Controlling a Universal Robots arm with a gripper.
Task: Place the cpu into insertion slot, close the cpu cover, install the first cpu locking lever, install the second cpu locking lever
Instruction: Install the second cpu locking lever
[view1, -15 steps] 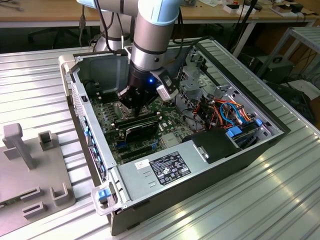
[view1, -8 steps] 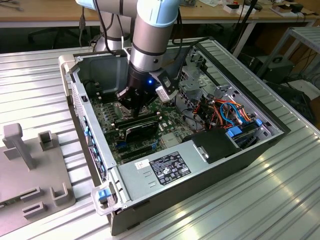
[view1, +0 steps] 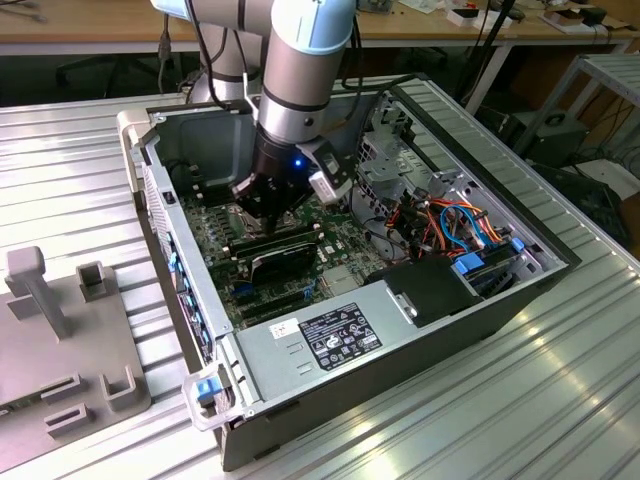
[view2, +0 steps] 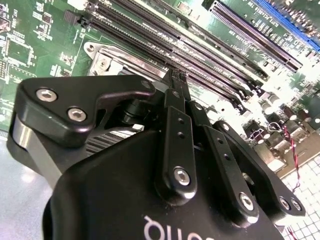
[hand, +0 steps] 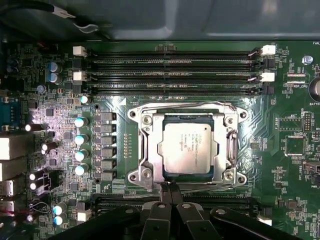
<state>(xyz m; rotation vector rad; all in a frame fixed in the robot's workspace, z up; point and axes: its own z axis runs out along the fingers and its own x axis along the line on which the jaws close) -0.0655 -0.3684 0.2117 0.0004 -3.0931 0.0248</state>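
Observation:
In the first wrist view the cpu (hand: 187, 147) lies flat in the insertion slot (hand: 187, 118), silver top up. The cpu cover (hand: 150, 145) is down around it, its window framing the chip. One thin locking lever (hand: 190, 105) runs along the socket's side toward the memory slots; another lever (hand: 205, 184) runs along the opposite side. My gripper (hand: 168, 187) is shut, its tips together at that second lever's rod by the socket edge. Whether they pinch the rod I cannot tell. The exterior view has the gripper (view1: 262, 215) low over the motherboard; in the second wrist view its fingers (view2: 176, 80) point at the board.
The open computer case (view1: 540, 275) lies on a ribbed metal table. Long black memory slots (hand: 170, 75) sit beside the socket, capacitors (hand: 79, 145) on another side. A power supply (view1: 340, 335), coloured cables (view1: 455, 225) and a grey fixture (view1: 60, 330) lie nearby.

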